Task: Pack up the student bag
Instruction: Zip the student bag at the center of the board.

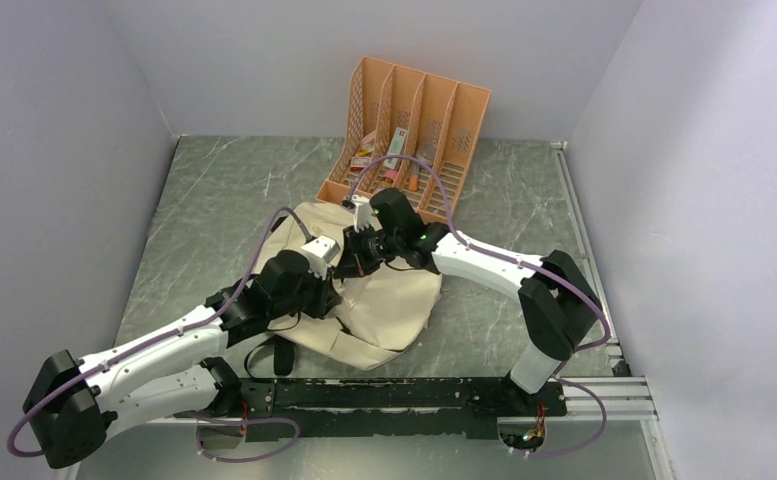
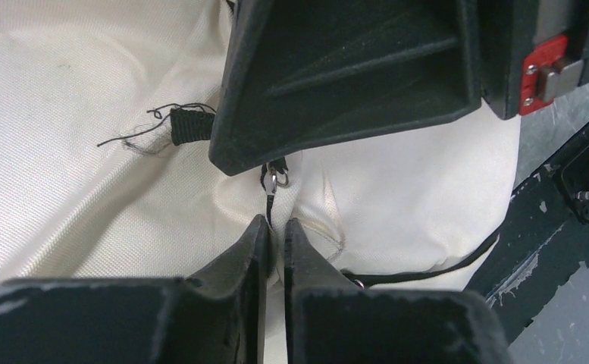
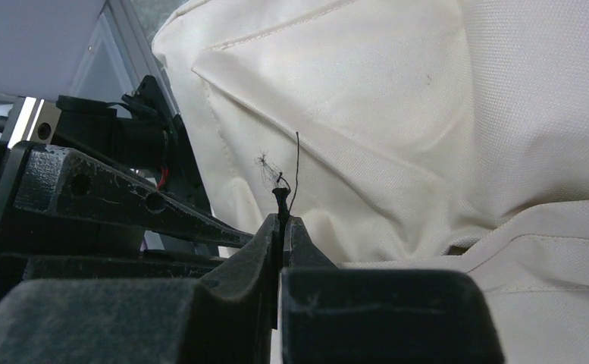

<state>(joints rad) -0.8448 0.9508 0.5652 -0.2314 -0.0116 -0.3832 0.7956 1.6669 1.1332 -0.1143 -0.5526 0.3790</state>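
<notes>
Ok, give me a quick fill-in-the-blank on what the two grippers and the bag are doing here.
1. The file organizer behind the student bag is ___.
2. The right gripper is ___ on a frayed cord.
3. The left gripper pinches a thin cord, coloured ___, below a metal ring.
Missing words: orange; shut; black.

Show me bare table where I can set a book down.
Far-left table, between the left wall and the orange organizer; also the strip right of the organizer. Crowded mid-table: student bag under left arm and right arm.
</notes>
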